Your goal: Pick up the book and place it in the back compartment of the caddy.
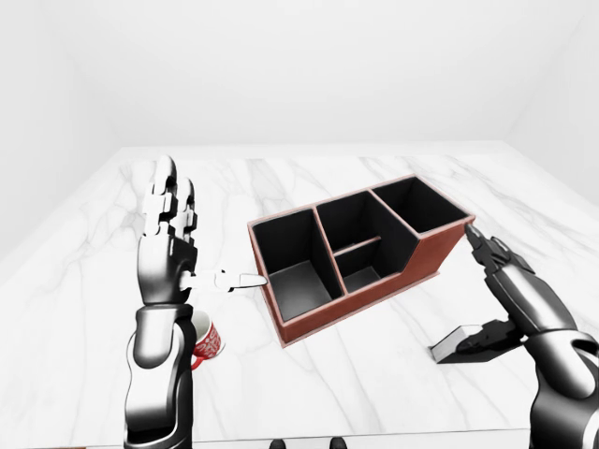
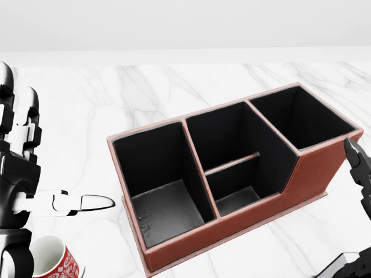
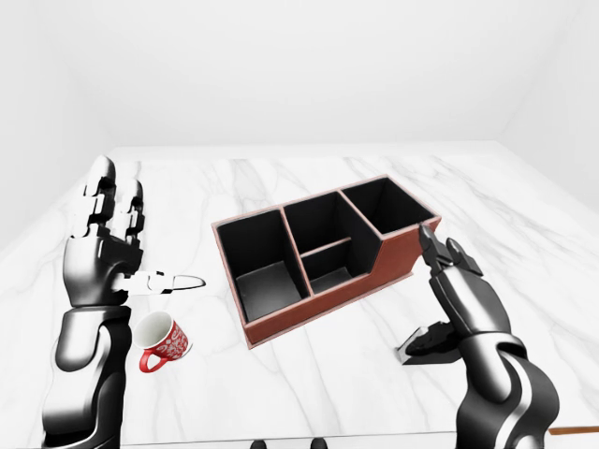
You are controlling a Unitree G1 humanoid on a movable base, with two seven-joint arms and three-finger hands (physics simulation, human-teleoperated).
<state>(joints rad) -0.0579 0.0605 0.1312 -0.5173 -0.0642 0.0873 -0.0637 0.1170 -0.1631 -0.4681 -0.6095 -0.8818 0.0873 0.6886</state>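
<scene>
The book point(image 1: 460, 340) lies flat at the left-eye view's lower right, directly under the spread, unclenched right robot hand point(image 1: 498, 301), its thumb touching it.

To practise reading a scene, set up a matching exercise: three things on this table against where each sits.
Things:
1. mug
2. caddy
3. book

Places:
A. centre of the table
B. under the right hand
C. below the left hand

Pairs: 1-C, 2-A, 3-B
</scene>
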